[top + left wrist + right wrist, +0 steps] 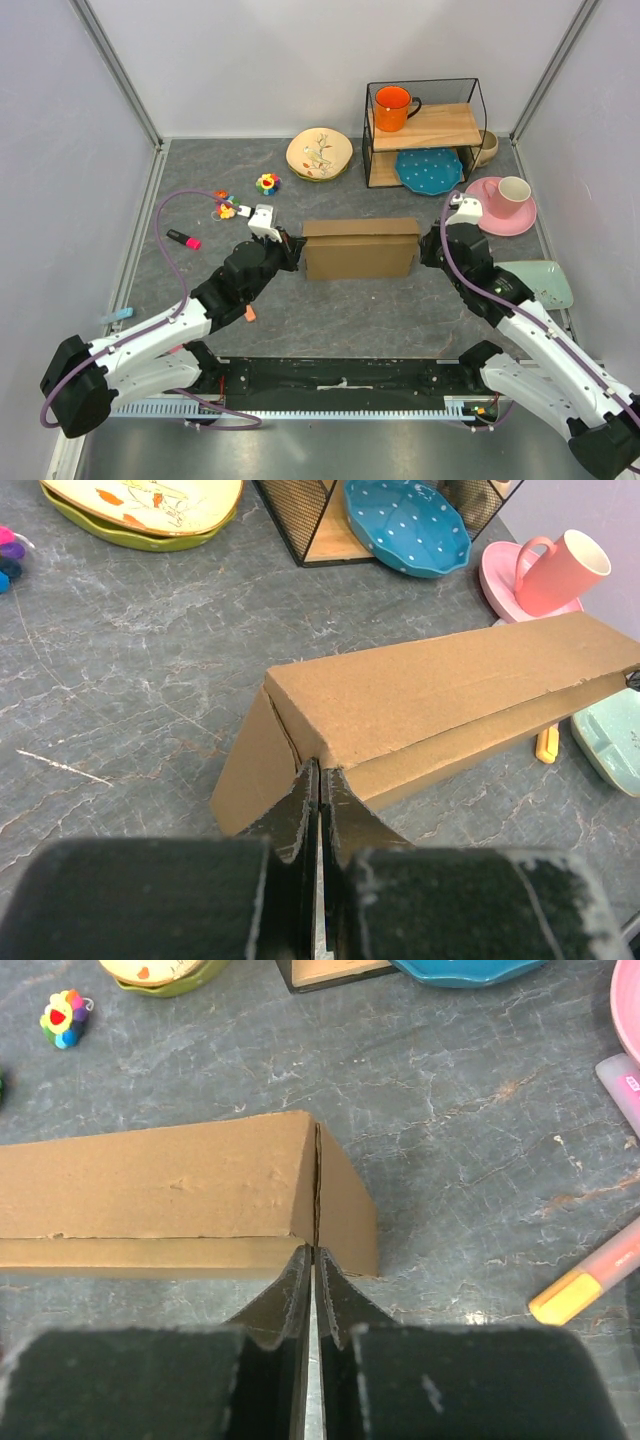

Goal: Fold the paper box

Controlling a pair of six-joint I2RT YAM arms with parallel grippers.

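left gripper point(318, 772) and right gripper point(310, 1252), both clenched empty, touch the paper box point(360, 250) ends; nearly folded, end flaps lean out.

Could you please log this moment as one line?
plain brown cardboard box: folded shut | left gripper: shut, at left end | right gripper: shut, at right end

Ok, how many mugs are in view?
2: an orange mug on the shelf's top board, and a pink mug on the pink saucer right of the shelf. Others may be hidden.
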